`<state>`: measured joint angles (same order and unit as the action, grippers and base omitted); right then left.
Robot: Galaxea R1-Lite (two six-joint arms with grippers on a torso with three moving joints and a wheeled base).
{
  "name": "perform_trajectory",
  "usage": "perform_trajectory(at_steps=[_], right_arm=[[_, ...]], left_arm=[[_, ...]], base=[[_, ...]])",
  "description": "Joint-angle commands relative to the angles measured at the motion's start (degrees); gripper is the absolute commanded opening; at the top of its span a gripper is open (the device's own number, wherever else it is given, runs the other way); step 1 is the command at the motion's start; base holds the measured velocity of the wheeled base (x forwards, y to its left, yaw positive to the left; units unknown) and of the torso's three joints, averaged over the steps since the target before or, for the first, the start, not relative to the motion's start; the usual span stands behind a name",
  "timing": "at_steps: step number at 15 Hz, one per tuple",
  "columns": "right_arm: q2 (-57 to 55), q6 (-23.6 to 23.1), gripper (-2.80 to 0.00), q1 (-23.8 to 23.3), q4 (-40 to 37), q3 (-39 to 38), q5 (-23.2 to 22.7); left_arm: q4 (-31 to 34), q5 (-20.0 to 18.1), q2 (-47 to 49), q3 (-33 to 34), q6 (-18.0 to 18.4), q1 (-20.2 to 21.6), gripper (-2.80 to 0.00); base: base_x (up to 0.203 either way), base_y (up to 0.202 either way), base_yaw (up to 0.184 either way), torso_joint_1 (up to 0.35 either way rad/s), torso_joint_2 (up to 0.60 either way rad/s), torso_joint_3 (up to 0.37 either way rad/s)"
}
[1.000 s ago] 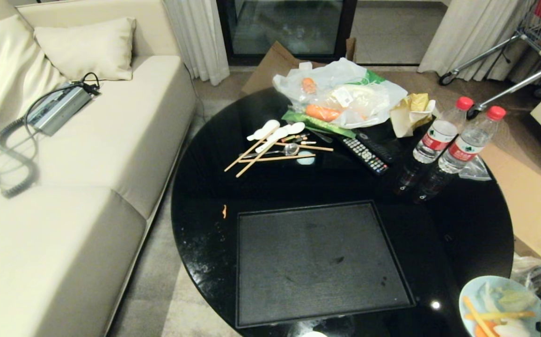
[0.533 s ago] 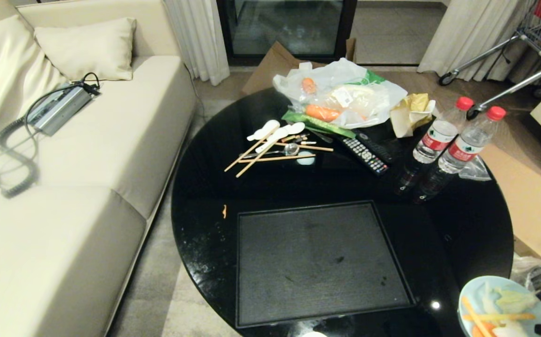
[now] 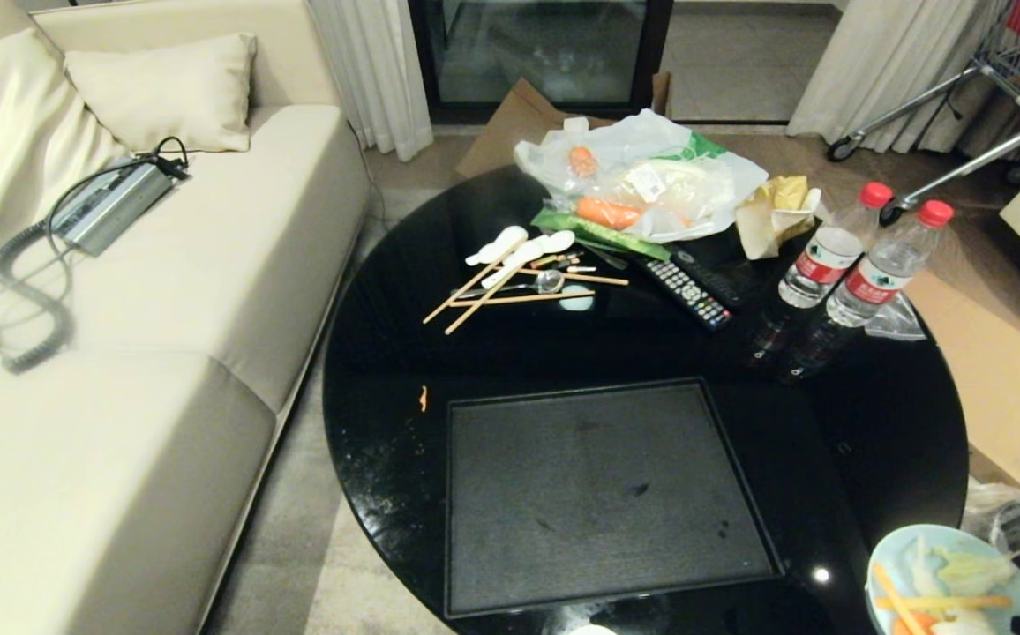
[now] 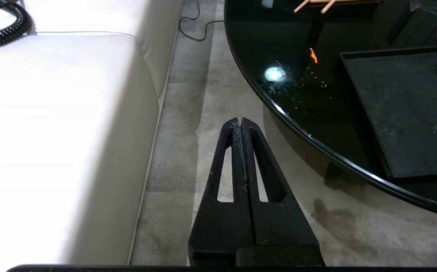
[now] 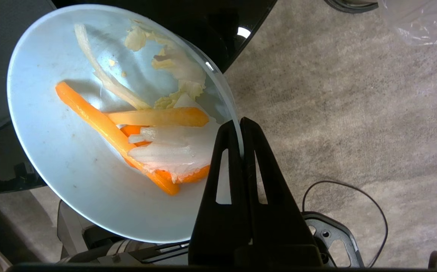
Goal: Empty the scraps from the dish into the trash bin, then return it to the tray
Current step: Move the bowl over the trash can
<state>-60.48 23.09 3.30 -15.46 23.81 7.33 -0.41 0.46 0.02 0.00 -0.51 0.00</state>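
The pale blue dish (image 5: 71,151), carrying carrot strips and pale peelings (image 5: 154,136), hangs off the black table's (image 3: 386,370) near right edge, above carpet. My right claw (image 5: 241,122) pinches its rim. My left claw (image 4: 240,121) is clenched, empty, beside the sofa (image 4: 59,132).

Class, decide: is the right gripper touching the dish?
Touching. The right wrist view shows the right gripper shut on the rim of the dish, one finger each side.

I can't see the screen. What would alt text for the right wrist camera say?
The right gripper, jaws shut on the rim of the dish, holds it tilted above grey carpet. Orange carrot strips and pale peelings, the scraps, lie in it.
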Motion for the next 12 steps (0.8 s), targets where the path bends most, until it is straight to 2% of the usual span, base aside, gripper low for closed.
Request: perform_trajectory(at_steps=[1,12], right_arm=[[-0.25,0.11,-2.8,0.04,-0.1,-0.25,0.06],[-0.52,0.11,-2.8,-0.05,-0.1,-0.89,0.5]], left_arm=[[-0.02,0.06,-0.02,0.0,-0.02,0.0,-2.8],[-0.02,-0.02,-0.02,0.0,-0.02,0.0,-2.8]], base=[[0.0,0.0,0.0,0.0,0.0,0.0],[0.0,0.0,0.0,0.0,0.0,0.0]])
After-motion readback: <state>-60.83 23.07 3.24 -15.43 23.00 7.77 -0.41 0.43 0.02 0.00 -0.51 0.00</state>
